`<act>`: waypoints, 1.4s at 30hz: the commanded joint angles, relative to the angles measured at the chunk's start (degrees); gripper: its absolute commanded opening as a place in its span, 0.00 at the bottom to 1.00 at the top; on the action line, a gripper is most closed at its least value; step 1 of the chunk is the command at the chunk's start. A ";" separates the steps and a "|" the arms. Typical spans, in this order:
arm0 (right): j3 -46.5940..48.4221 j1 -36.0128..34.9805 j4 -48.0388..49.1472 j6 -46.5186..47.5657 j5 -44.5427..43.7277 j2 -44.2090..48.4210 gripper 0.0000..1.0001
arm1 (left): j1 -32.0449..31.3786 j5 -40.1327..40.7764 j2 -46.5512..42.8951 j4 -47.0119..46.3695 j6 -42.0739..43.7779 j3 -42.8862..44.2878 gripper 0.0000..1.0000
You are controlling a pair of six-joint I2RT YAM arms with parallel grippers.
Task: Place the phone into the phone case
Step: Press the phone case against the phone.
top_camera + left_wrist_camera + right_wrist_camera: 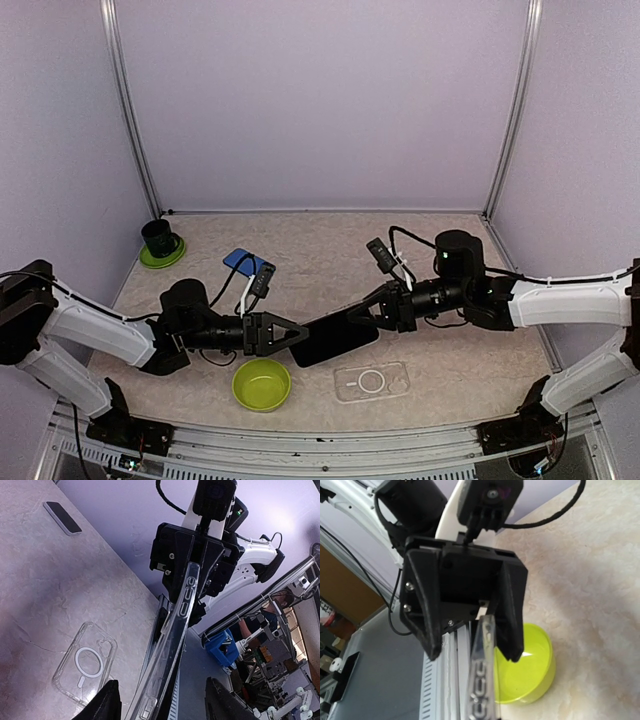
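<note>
A black phone (335, 342) hangs above the table between both arms. My right gripper (372, 312) is shut on its right end. My left gripper (297, 335) is open around its left end. In the left wrist view the phone (175, 640) runs edge-on, its rim clear and glossy, and my fingertips (107, 700) stand apart from it on both sides. The right wrist view shows the same edge (482, 680) reaching between the left arm's black fingers. A clear phone case (372, 381) with a white ring lies flat on the table near the front edge, below the phone (82, 665).
A lime-green bowl (262, 385) stands at the front, under my left gripper (537, 665). A blue flat item (240, 260) lies behind the left arm. A black cup on a green saucer (160, 240) sits back left. A dark slab with a pale rim (62, 517) lies flat.
</note>
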State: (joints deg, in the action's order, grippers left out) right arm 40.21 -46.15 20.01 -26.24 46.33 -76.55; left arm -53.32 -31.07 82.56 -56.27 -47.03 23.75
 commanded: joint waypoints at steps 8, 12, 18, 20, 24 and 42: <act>-0.74 1.51 4.63 -1.68 -0.74 0.48 0.00 | 0.15 -3.01 1.62 -4.46 -0.85 1.17 0.34; -0.66 1.50 5.12 -2.30 -0.06 -0.10 0.00 | 0.15 -2.06 2.02 -4.79 -1.09 0.96 0.13; -0.59 1.51 5.72 -2.98 1.64 -1.08 0.02 | 0.31 2.13 1.01 -3.88 -0.97 -0.05 0.00; -0.57 1.54 5.74 -3.14 2.21 -1.39 0.06 | 0.45 3.39 0.34 -3.93 -0.84 -0.71 0.00; -0.66 1.50 5.44 -2.92 4.11 -1.75 0.28 | 1.16 5.03 -1.69 -3.25 -0.42 -1.78 0.00; 2.22 -1.92 1.33 0.46 6.05 -5.34 0.00 | 2.06 5.89 -3.39 -1.47 0.31 -2.16 0.03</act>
State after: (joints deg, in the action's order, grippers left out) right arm 40.82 -45.52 20.97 -28.51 51.20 -81.38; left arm -52.29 -30.79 79.77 -56.03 -44.53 20.51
